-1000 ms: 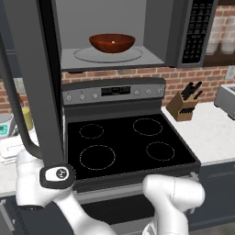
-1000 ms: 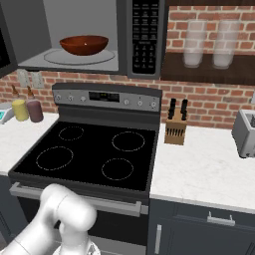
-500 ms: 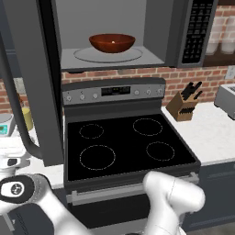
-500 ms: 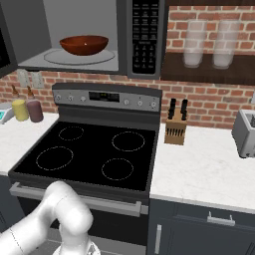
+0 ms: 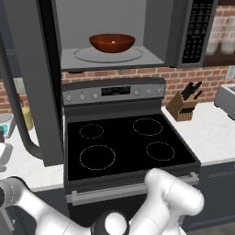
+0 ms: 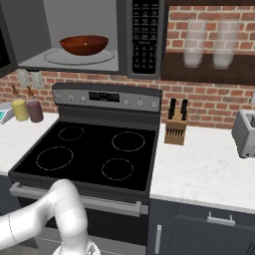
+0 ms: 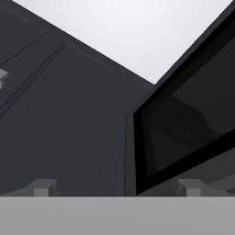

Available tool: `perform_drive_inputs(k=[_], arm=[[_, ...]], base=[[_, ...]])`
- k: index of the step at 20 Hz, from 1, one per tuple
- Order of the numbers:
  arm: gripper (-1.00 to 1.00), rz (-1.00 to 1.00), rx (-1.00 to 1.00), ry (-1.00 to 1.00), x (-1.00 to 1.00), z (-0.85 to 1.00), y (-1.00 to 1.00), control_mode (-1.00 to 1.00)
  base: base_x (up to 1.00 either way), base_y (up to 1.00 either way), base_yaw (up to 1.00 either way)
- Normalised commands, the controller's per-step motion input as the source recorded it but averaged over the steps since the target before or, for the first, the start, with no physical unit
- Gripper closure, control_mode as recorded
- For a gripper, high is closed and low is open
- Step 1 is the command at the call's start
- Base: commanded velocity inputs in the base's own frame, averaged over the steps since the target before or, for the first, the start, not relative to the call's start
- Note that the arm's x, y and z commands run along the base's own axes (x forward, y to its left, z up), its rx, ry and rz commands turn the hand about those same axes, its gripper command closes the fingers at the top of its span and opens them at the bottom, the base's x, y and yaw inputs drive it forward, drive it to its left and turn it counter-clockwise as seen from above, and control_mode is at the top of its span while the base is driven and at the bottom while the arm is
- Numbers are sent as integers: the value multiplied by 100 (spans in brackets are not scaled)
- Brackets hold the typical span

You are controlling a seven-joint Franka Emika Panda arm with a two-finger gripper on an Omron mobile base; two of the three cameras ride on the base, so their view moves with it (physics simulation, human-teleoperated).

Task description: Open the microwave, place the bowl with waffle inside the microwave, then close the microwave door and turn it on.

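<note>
The microwave (image 5: 183,32) (image 6: 147,37) hangs above the stove with its cavity open. The reddish-brown bowl (image 5: 112,42) (image 6: 83,45) rests on the glass turntable (image 5: 108,54) inside. No waffle shows above the bowl's rim. The microwave door (image 5: 34,82) stands swung out to the left, its curved handle (image 5: 16,114) facing me. My arm (image 5: 172,202) (image 6: 62,204) bends low and off to the left. In the hand view the gripper (image 7: 117,188) is open, empty, and looks up at the door's black window (image 7: 193,114).
The black stove top (image 5: 128,142) (image 6: 89,152) lies below the microwave. A knife block (image 5: 183,103) (image 6: 175,127) and a toaster (image 6: 245,132) stand on the right counter. Yellow and maroon canisters (image 6: 27,109) sit on the left counter. Glass jars (image 6: 209,45) fill the shelf.
The arm has swung down and to the left, its wrist reaching the left base view's left edge. The bowl and door have stayed put.
</note>
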Motion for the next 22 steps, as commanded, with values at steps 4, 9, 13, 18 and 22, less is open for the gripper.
perform_drive_inputs(k=[4,9,13,18,22], arm=[[-100,-26,1,-4,-20,22,-3,-100],[-100,-27,1,-4,-1,27,-6,-100],[-100,-21,2,-1,0,22,-28,-100],[-100,-12,2,-1,0,3,-59,-100],[-100,-9,2,-7,0,0,-72,-100]], base=[[0,0,0],[0,0,0],[0,0,0],[0,0,0],[0,0,0]])
